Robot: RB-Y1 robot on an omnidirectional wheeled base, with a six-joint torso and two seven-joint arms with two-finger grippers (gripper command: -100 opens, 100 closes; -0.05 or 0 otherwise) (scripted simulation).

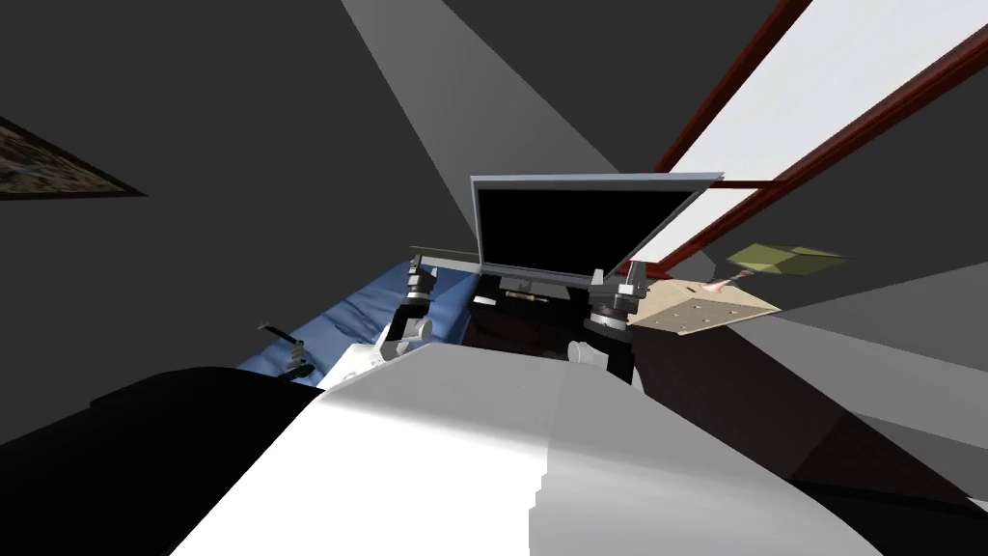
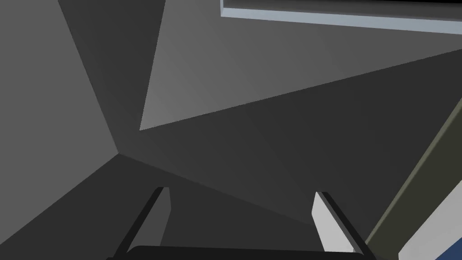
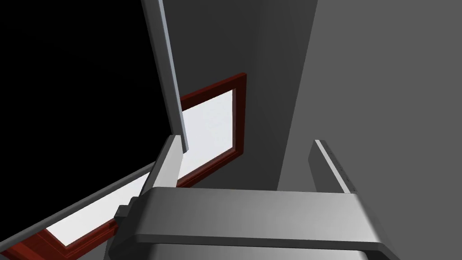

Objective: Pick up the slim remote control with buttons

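A slim dark remote [image 1: 526, 298] with a pale streak lies on the dark stand [image 1: 511, 328], just under the TV [image 1: 579, 232]. A small white thing [image 1: 484, 300] lies beside it. My left gripper [image 1: 422, 268] is raised to the left of the stand, above a blue surface. It is open [image 2: 241, 192] with nothing between its fingers, and the TV's pale edge [image 2: 338, 18] lies ahead of it. My right gripper [image 1: 632, 277] is raised at the TV's right corner. It is also open [image 3: 246, 141] and empty, close beside the TV's edge [image 3: 168, 76].
A blue bed or sofa [image 1: 338, 323] lies left of the stand. A light wooden side table [image 1: 709, 309] with an olive-shaded lamp [image 1: 782, 259] stands to the right. A red-framed window [image 1: 820, 87] is behind the TV. A small dark object [image 1: 285, 338] stands on the blue surface.
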